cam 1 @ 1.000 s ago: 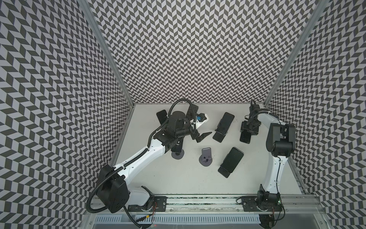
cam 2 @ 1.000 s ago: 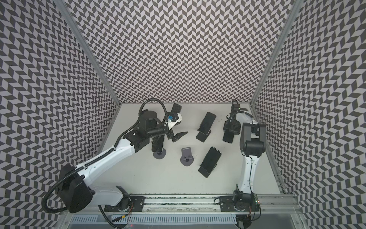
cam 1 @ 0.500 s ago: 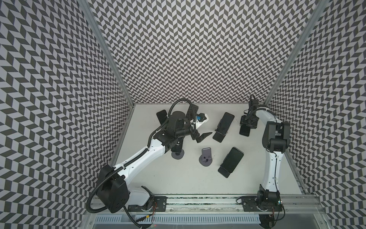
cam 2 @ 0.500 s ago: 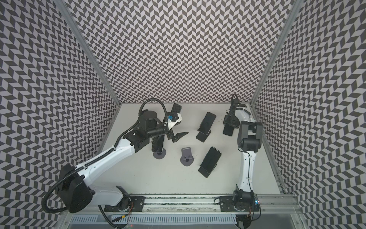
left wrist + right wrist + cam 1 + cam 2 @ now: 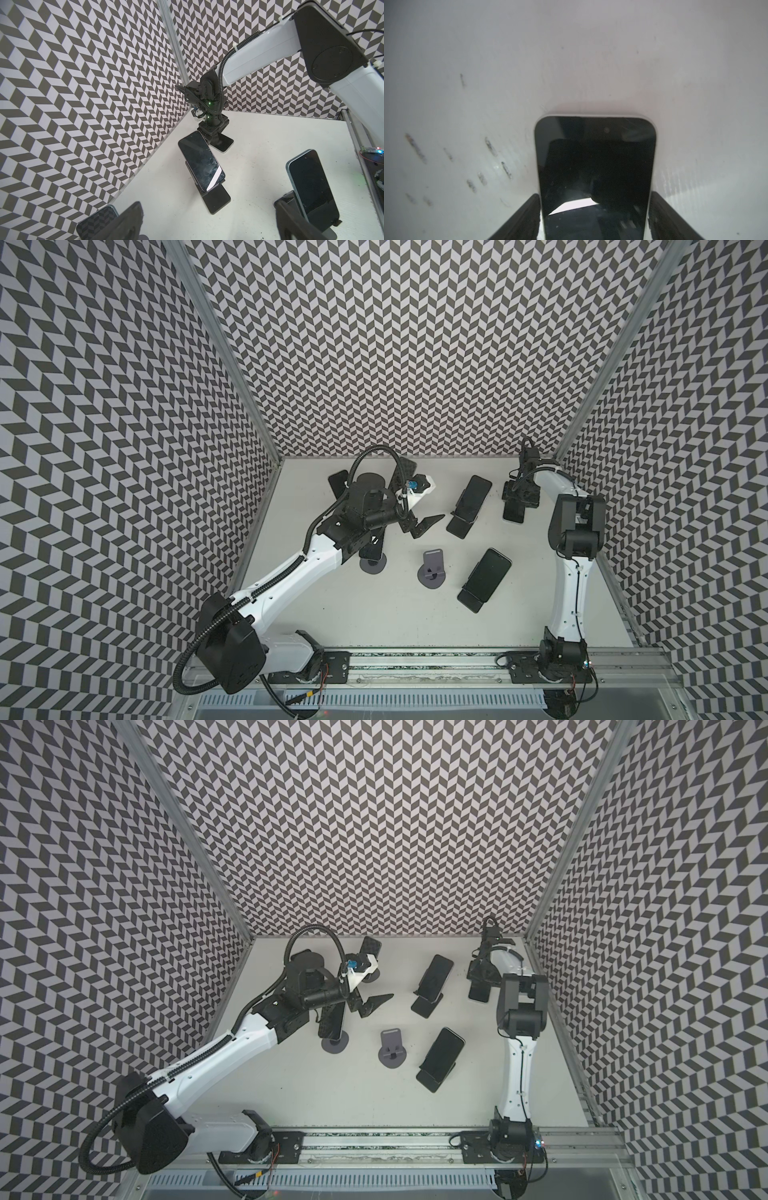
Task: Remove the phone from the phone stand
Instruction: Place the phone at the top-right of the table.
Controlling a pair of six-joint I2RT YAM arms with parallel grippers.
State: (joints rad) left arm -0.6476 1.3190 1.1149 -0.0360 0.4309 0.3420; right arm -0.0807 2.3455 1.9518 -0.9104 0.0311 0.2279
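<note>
A black phone (image 5: 514,512) with a pale rim lies flat on the white table at the far right, also in the right wrist view (image 5: 595,166) and left wrist view (image 5: 224,143). My right gripper (image 5: 521,499) (image 5: 593,220) straddles it, its fingers (image 5: 527,216) a sliver off each long edge, so open. An empty grey phone stand (image 5: 432,572) (image 5: 392,1050) sits mid-table. My left gripper (image 5: 424,526) (image 5: 207,228) hovers open and empty left of centre.
Two phones lean on black stands (image 5: 469,499) (image 5: 484,578). Another phone on a round grey base (image 5: 372,562) stands under my left arm, and more phones (image 5: 337,481) (image 5: 370,946) sit near the back left corner. Patterned walls (image 5: 415,364) enclose three sides.
My right arm has drawn back toward the far wall with the phone, and its fingers have parted from the phone's edges. The left arm has moved only slightly.
</note>
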